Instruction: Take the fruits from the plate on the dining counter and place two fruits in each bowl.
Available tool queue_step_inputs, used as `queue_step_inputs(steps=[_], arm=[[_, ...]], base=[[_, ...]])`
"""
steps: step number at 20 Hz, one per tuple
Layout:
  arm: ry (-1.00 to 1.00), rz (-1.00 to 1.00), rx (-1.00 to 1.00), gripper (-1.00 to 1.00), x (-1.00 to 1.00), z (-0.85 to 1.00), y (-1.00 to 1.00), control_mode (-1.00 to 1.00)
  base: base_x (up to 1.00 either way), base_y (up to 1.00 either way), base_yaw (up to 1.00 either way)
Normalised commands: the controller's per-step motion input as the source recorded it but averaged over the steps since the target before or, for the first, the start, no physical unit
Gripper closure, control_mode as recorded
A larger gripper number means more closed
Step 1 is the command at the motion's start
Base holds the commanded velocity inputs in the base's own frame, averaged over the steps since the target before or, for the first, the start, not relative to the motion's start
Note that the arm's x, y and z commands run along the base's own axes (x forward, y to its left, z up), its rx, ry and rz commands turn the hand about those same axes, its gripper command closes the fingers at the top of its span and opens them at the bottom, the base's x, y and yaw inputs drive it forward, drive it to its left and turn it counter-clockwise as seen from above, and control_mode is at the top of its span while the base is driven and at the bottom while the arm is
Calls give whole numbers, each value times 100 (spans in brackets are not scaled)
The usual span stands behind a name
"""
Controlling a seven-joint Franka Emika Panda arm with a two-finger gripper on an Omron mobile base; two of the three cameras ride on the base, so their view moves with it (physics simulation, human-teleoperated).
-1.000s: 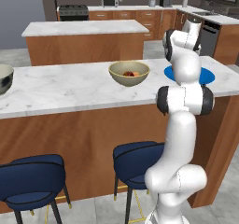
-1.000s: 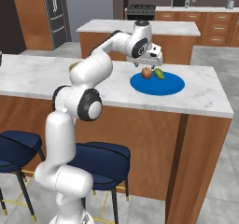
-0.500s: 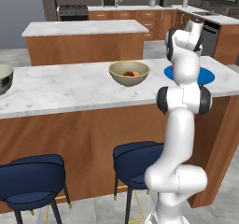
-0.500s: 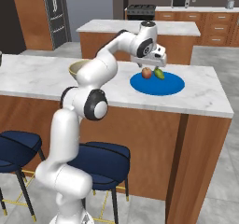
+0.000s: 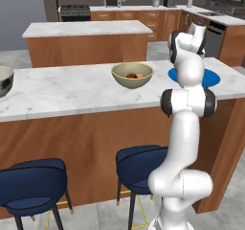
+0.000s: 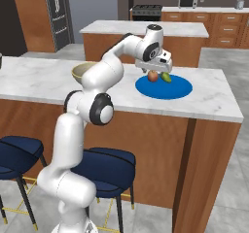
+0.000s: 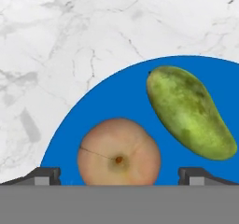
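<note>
On the dining counter (image 6: 209, 102) lies the blue plate (image 6: 171, 89) with a reddish-brown apple-like fruit (image 6: 152, 76) and a green oblong fruit (image 6: 167, 77) on it. My gripper (image 6: 154, 71) hangs open just above the apple. In the hand view the apple (image 7: 119, 152) sits between the two fingertips (image 7: 45, 175), with the green fruit (image 7: 189, 112) beside it on the plate (image 7: 112, 97). The beige bowl (image 5: 132, 75) holds orange and red fruit (image 5: 133, 75). The pale grey bowl (image 5: 4, 80) stands at the counter's far left. My arm covers part of the plate (image 5: 211, 78) in the left base view.
Blue stools (image 5: 141, 164) stand under the counter's front edge. A shorter marble-topped island (image 5: 88, 28) lies behind the counter. The counter's right end (image 6: 236, 111) is close to the plate. Bare marble stretches between the two bowls.
The hand has swung a little right and come down over the plate toward the apple. Its jaws have stayed wide apart. The fruits and bowls have not moved.
</note>
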Motion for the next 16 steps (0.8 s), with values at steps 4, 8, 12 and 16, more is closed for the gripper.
queue_step_inputs(steps=[4,8,12,16], arm=[[0,0,0,-100,0,-17,11,-100],[0,0,0,-100,0,-15,0,-100],[0,0,0,-100,1,-14,0,-100],[0,0,0,-100,0,-16,0,-100]], base=[[0,0,0],[0,0,0],[0,0,0],[0,0,0]])
